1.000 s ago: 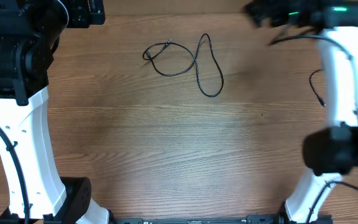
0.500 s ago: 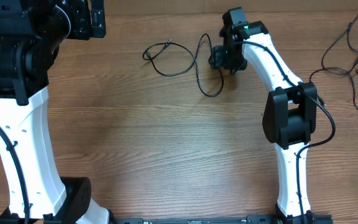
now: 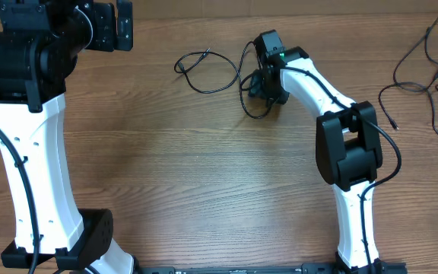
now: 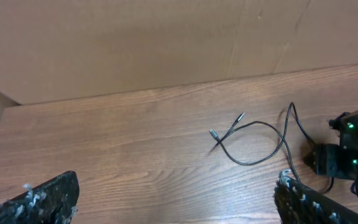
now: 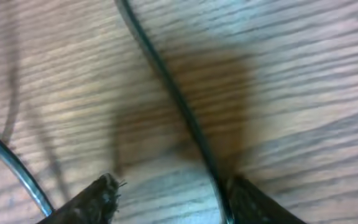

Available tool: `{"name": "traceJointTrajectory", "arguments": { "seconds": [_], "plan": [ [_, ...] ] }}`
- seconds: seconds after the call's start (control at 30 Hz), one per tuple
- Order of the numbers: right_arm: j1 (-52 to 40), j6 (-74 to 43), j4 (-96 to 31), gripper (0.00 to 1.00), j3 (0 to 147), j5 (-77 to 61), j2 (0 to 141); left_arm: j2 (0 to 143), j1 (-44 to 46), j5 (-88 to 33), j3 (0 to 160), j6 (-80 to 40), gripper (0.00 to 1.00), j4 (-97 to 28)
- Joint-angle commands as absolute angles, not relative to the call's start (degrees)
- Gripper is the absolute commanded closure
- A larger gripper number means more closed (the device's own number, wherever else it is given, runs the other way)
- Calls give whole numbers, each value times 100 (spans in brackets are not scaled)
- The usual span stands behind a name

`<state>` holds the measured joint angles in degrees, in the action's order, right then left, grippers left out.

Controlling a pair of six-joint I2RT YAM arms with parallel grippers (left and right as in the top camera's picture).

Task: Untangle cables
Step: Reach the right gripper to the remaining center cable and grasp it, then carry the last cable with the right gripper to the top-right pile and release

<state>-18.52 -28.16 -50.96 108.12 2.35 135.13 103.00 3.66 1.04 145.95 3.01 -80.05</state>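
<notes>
A thin black cable (image 3: 213, 76) lies in loose loops at the far middle of the wooden table, its two plug tips at the left end (image 4: 225, 132). My right gripper (image 3: 263, 93) is low over the cable's right loop, open, with a strand (image 5: 166, 87) running between the fingers against the right fingertip (image 5: 169, 202). My left gripper (image 4: 176, 202) is open and empty, held high at the far left, well away from the cable. More thin black cables (image 3: 424, 72) lie in loose loops at the far right.
A cardboard wall (image 4: 135, 43) stands behind the table's far edge. The right arm (image 3: 341, 144) reaches across the table's right half. The left arm's white column (image 3: 33, 167) stands on the left side.
The right arm swung in from the far right and came down over the cable's right loop. The cable loop shifted slightly. The left gripper stayed nearly still.
</notes>
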Motion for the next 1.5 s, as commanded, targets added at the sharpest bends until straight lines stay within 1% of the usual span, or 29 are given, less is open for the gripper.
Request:
{"name": "traceJointTrajectory", "arguments": {
  "seconds": [0.0, 0.03, 0.17, 0.27, 0.4, 0.5, 0.63, 0.77, 0.9, 1.07, 1.23, 1.47],
  "plan": [
    [-1800, -2694, -4755, 88, 10049, 423, 13767, 10350, 388, 38, 14636, 392, 0, -8066],
    [-1793, -2694, -4628, 96, 9904, 425, 13767, 10350, 388, 38, 14636, 392, 0, -8079],
    [-1793, -2676, -4510, 96, 9821, 414, 13745, 10350, 388, 38, 14636, 392, 0, -8082],
    [-1793, -2517, -4635, 96, 10248, 172, 13646, 10350, 388, 38, 14636, 392, 0, -8084],
    [-1789, -2499, -5131, 96, 11563, 119, 13107, 10350, 388, 38, 14636, 390, 0, -8077],
    [-1789, -2318, -5769, 96, 12903, 121, 12643, 10350, 388, 38, 14636, 390, 0, -8075],
    [-1789, -1739, -6681, 96, 14538, 143, 12064, 10350, 388, 36, 14636, 388, 0, -8073],
    [-1747, -1463, -7288, 96, 15725, 344, 11660, 10350, 388, 30, 14636, 386, 0, -8073],
    [-1507, -1184, -7498, 96, 16357, 836, 11201, 10374, 388, -316, 14636, 386, 0, -7983],
    [-720, -445, -7443, 96, 16438, 1205, 10560, 10377, 388, -462, 14636, 384, 0, -7918],
    [165, -353, -7402, 96, 16438, 1793, 10337, 10377, 388, -563, 14636, 386, 0, -7907],
    [2005, 45, -7089, 96, 16431, 1793, 10307, 10377, 388, -602, 14636, 386, 0, -7905]
  ]
}}
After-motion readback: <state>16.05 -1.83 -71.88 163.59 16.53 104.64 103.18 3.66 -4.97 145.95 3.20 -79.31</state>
